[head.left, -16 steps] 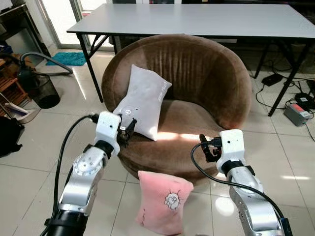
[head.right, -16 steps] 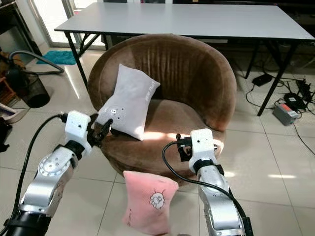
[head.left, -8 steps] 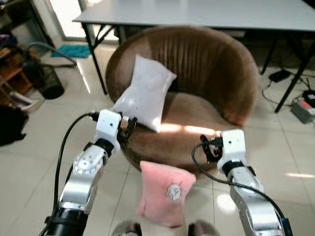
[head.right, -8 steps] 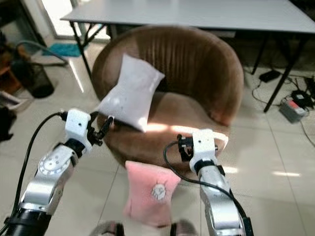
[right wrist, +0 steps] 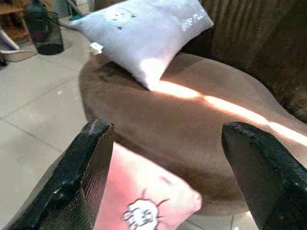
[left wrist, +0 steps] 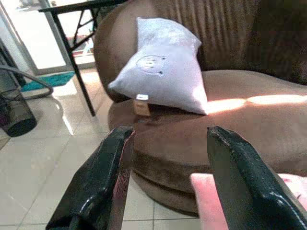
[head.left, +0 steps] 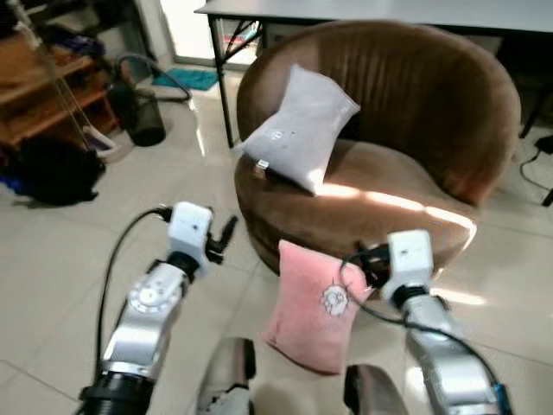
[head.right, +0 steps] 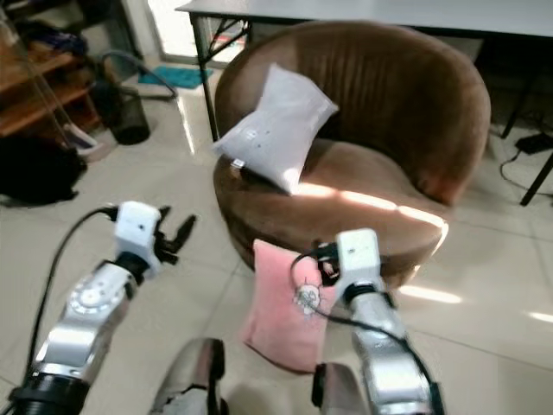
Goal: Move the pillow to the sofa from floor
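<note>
1. Nearest, two grey robot knees above the tiled floor (head.left: 52,285).
2. Left gripper (head.left: 226,233) raised over bare floor, left of the sofa's front; jaws spread, empty. In the left wrist view, a corner of the pink pillow (left wrist: 211,199) shows low behind the right finger.
3. Right gripper (right wrist: 168,158) at the pink pillow's (head.left: 314,304) top right corner, jaws spread wide. In the right wrist view, pillow below and between the fingers (right wrist: 79,177); contact cannot be told.
4. Pink pillow on the floor, upright, leaning against the front of the brown sofa (head.left: 432,112); cartoon print facing out.
5. Grey pillow (head.left: 302,125) on the sofa seat, propped against the left side of the backrest.
6. Sunlit stripe across the seat.
7. Behind the sofa, a grey table (head.left: 371,9) on black legs.
8. Far left, a black bin (head.left: 145,121), a black bag (head.left: 52,169), a wooden shelf (head.left: 52,91).
</note>
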{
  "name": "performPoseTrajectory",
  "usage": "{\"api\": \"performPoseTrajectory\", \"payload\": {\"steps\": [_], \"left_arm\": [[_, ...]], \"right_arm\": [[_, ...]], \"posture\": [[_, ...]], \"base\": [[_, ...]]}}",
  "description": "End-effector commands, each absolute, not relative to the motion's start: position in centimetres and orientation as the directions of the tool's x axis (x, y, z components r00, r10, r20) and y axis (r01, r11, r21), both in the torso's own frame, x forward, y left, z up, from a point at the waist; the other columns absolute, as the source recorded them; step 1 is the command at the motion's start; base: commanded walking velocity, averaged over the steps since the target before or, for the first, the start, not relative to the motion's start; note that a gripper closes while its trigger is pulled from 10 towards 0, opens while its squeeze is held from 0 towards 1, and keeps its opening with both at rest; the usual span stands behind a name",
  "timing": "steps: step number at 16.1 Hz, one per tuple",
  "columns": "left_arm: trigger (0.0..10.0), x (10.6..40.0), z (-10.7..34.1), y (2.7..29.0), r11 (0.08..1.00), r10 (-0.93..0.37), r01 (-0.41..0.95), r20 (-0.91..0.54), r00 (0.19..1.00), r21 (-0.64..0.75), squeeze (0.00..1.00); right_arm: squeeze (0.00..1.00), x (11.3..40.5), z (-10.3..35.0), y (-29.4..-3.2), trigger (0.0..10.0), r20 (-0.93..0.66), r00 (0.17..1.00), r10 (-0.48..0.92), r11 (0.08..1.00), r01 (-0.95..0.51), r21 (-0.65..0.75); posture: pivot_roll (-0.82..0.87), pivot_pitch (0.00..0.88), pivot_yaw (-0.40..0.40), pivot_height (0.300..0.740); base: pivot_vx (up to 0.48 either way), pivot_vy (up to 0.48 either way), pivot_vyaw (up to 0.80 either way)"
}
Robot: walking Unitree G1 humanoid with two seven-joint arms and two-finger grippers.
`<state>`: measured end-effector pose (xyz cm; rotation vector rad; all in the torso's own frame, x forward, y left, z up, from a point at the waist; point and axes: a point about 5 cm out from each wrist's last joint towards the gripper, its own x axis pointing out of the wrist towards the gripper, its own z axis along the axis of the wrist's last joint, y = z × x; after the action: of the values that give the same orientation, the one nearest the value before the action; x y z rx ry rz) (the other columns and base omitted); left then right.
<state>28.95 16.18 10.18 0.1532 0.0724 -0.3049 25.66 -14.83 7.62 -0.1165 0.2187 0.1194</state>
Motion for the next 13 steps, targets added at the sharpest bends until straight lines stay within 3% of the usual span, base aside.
{"api": "performPoseTrajectory", "payload": {"steps": [1,4,13], "left_arm": [[10.0,29.52,11.38,15.89,0.939,-0.301,0.304,-0.048,0.953,0.158,0.00],[10.0,29.48,11.36,15.99,0.950,-0.287,0.290,-0.042,0.957,0.119,0.00],[10.0,29.35,11.13,15.87,0.944,-0.307,0.310,-0.048,0.951,0.109,0.00]], "right_arm": [[0.00,25.85,8.03,-15.02,10.0,-0.211,0.972,0.103,0.986,-0.127,-0.107],[0.00,25.87,7.73,-15.13,10.0,-0.224,0.970,0.096,0.983,-0.127,-0.129],[0.00,25.78,7.54,-15.23,10.0,-0.222,0.972,0.075,0.982,-0.111,-0.155]], "posture": [[-0.05,0.029,0.059,0.611],[-0.05,0.028,0.057,0.611],[-0.06,0.007,0.067,0.611]], "base": [[0.000,0.000,0.00],[0.000,0.000,0.00],[0.277,0.000,0.00]]}}
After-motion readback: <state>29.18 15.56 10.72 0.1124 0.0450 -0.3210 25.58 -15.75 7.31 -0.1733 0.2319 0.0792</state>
